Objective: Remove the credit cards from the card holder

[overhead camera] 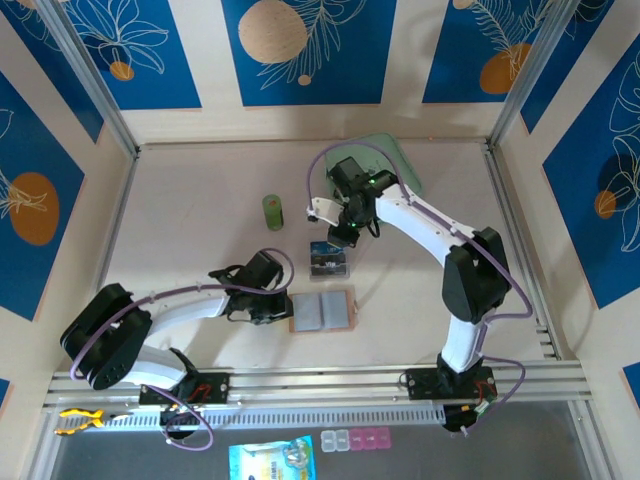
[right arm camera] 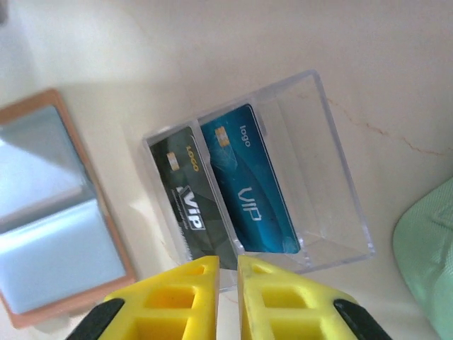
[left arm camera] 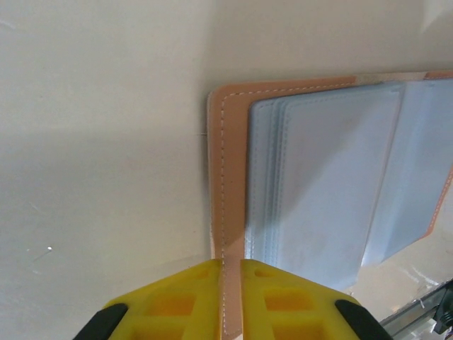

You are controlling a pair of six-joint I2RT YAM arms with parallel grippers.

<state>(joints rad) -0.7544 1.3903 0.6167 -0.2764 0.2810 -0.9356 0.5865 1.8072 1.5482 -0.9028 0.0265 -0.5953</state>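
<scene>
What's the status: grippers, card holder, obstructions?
Left gripper slightly open at card holder edge. Right gripper slightly open, empty, over clear box. Black VIP card, blue VIP card in box. No obstruction seen.

Arm shells: glossy white rounded links with black joint housings are making up the left arm (overhead camera: 175, 312) and the right arm (overhead camera: 428, 222).
Cables: thin lilac cables (overhead camera: 325, 155) are looping behind each gripper, running back to the black bases (overhead camera: 195, 388).
Fingers: bright yellow moulded plastic with square recessed pockets is forming the left gripper (left arm camera: 231, 265) and the right gripper (right arm camera: 228, 263); black pieces are flanking their outer sides.
Light: a small green light (overhead camera: 374, 180) is glowing just behind the right gripper.
</scene>
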